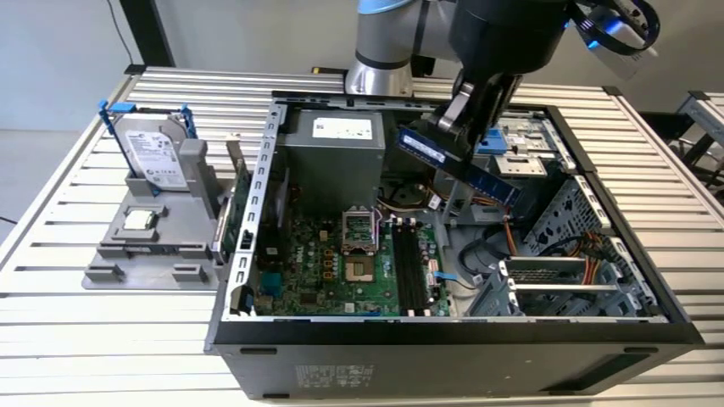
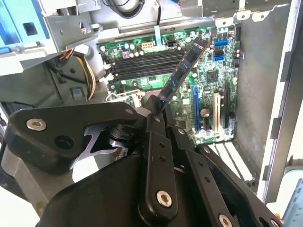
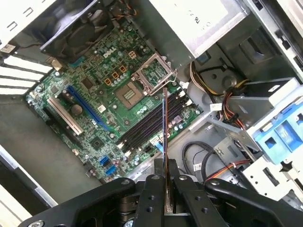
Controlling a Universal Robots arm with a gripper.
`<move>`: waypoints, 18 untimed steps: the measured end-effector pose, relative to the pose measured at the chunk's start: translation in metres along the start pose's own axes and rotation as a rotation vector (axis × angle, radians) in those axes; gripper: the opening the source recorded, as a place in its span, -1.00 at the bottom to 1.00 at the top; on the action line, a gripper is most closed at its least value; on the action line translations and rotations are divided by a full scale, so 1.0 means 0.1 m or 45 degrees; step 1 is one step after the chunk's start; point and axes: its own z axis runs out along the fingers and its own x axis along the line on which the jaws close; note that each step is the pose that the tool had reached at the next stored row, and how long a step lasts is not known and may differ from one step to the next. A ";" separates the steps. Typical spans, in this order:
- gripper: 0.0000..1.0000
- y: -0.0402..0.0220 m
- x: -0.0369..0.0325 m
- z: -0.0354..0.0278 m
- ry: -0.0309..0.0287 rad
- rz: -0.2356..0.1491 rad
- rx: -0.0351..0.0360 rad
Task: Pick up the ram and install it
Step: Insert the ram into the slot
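My gripper (image 1: 453, 127) is shut on the ram (image 1: 464, 168), a long blue-and-dark stick held tilted in the air above the open computer case. The ram hangs over the case's back right part, well above the motherboard (image 1: 339, 280). In the second wrist view the ram (image 2: 182, 71) sticks out from the black fingers (image 2: 155, 124) toward the board's black memory slots (image 2: 142, 66). The first wrist view shows the ram (image 3: 164, 127) edge-on, clamped in the gripper (image 3: 164, 171), with the slots (image 3: 149, 126) far beneath it. Those slots (image 1: 409, 275) lie beside the open processor socket (image 1: 359, 233).
To the exterior view's left of the case, a grey stand (image 1: 153, 246) holds a silver hard drive (image 1: 153, 153) with blue rails and a small square chip (image 1: 138, 220). Inside the case are the power supply (image 1: 339, 148), cables (image 1: 492, 254) and a metal drive cage (image 1: 560, 284).
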 end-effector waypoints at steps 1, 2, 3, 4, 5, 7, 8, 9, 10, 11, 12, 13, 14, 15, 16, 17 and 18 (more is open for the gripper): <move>-1.00 0.000 0.000 -0.002 0.0001 0.018 0.0006; -1.00 0.000 0.000 -0.003 0.0002 0.036 0.0012; -1.00 0.000 0.000 -0.005 0.0002 0.054 0.0017; -1.00 0.000 0.000 -0.007 0.0004 0.074 0.0024; -1.00 0.000 0.000 -0.009 0.0004 0.091 0.0029; -1.00 0.000 0.000 -0.014 0.0007 0.128 0.0042; -1.00 0.000 0.000 -0.018 0.0008 0.146 0.0048; -1.00 0.000 -0.001 -0.022 0.0008 0.164 0.0053; -1.00 0.000 -0.001 -0.026 0.0008 0.183 0.0059; -1.00 0.000 -0.001 -0.031 0.0010 0.202 0.0065; -1.00 0.000 -0.001 -0.037 0.0010 0.219 0.0071; -1.00 0.000 -0.001 -0.042 0.0011 0.237 0.0076; -1.00 0.000 -0.002 -0.048 0.0010 0.254 0.0081; -1.00 0.000 -0.002 -0.053 0.0011 0.271 0.0087; -1.00 0.000 -0.002 -0.057 0.0012 0.289 0.0092; -1.00 0.000 -0.002 -0.060 0.0012 0.307 0.0097; -1.00 0.000 -0.002 -0.063 0.0012 0.324 0.0103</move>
